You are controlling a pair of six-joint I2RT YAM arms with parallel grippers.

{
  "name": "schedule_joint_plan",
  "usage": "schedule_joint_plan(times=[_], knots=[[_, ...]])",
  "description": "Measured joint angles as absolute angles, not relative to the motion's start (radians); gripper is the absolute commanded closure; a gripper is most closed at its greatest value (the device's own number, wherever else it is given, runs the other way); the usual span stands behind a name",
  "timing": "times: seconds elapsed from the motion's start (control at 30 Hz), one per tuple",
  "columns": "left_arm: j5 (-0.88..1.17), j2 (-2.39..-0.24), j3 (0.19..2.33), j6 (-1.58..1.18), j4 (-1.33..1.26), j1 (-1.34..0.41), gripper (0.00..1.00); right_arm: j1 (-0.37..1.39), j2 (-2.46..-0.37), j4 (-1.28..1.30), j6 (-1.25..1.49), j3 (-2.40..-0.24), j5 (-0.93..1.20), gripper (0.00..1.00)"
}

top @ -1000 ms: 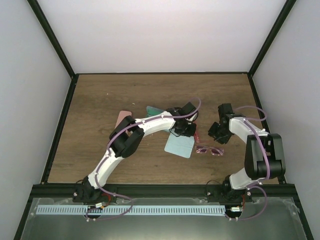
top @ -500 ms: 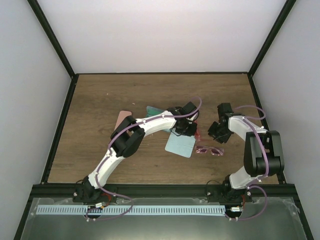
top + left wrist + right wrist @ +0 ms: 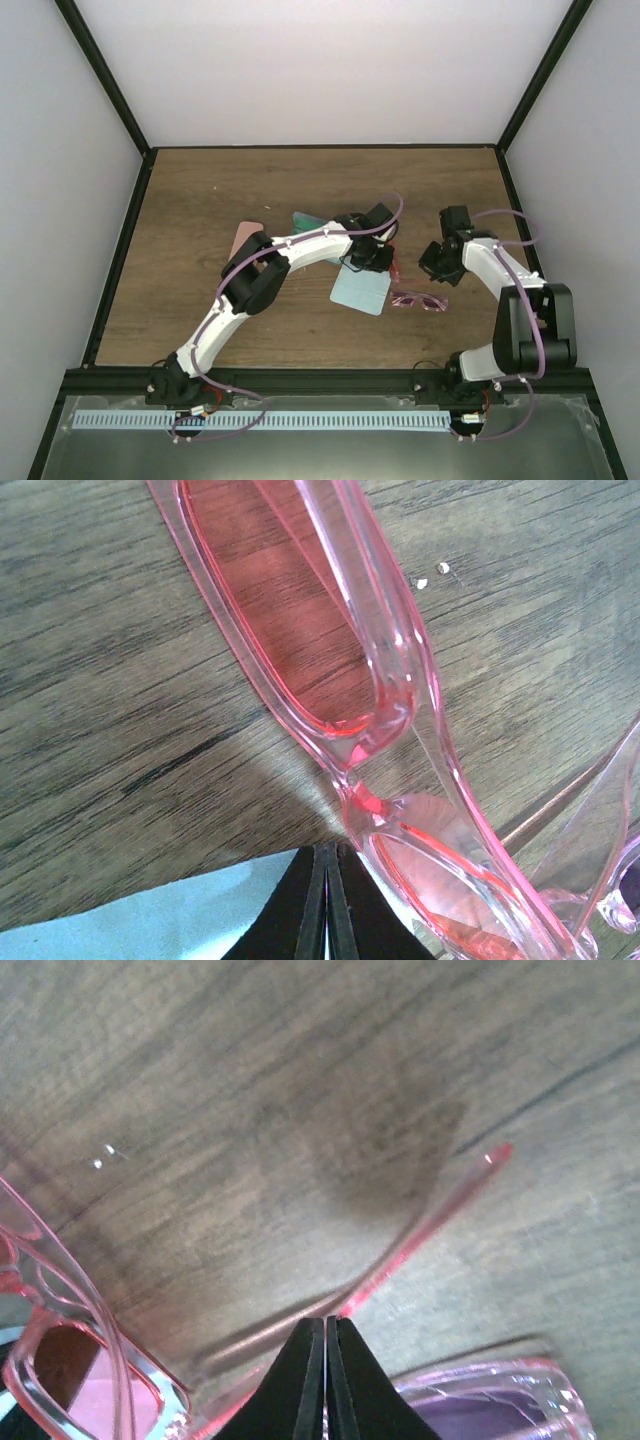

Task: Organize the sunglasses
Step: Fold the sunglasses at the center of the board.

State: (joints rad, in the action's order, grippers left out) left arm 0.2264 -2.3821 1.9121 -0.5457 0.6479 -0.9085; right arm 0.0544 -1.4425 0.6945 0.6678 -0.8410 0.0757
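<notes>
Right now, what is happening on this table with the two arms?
The left gripper, shut, sits at the bridge of the red-lensed translucent plastic sunglasses, next to a pale blue square cloth. The right gripper, also shut, is at a thin pink temple arm. The pinkish-purple plastic sunglasses lie on the wooden table close by. Whether either gripper grips anything is unclear.

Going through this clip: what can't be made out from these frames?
- Top view: the red-lensed sunglasses lie mostly under the left gripper, so their pose is unreadable.
- Left wrist view: that pair runs off the top and right edges.
- Right wrist view: the right gripper hides with its own tips whether it pinches the thin red temple.
- Top view: the teal item is mostly covered by the left arm, so its kind is unclear.
</notes>
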Motion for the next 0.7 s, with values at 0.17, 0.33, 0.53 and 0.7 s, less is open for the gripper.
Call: schedule_joint_plan(times=[0.17, 0.33, 0.53, 0.7], knots=[[0.23, -2.384, 1.914, -0.545, 0.648, -0.907, 0.96, 0.053, -1.41, 0.711, 0.675, -0.781, 0.068, 0.99], [0.231, -2.39, 1.924, -0.542, 0.651, -0.905, 0.96, 0.021, -1.433, 0.726, 0.678, -0.751, 0.069, 0.99], [0.233, -2.394, 1.93, -0.538, 0.653, -0.902, 0.96, -0.028, -1.479, 0.708, 0.666, -0.756, 0.067, 0.99], [0.235, -2.402, 1.944, -0.537, 0.659, -0.9, 0.96, -0.04, -1.528, 0.699, 0.651, -0.802, 0.065, 0.99]])
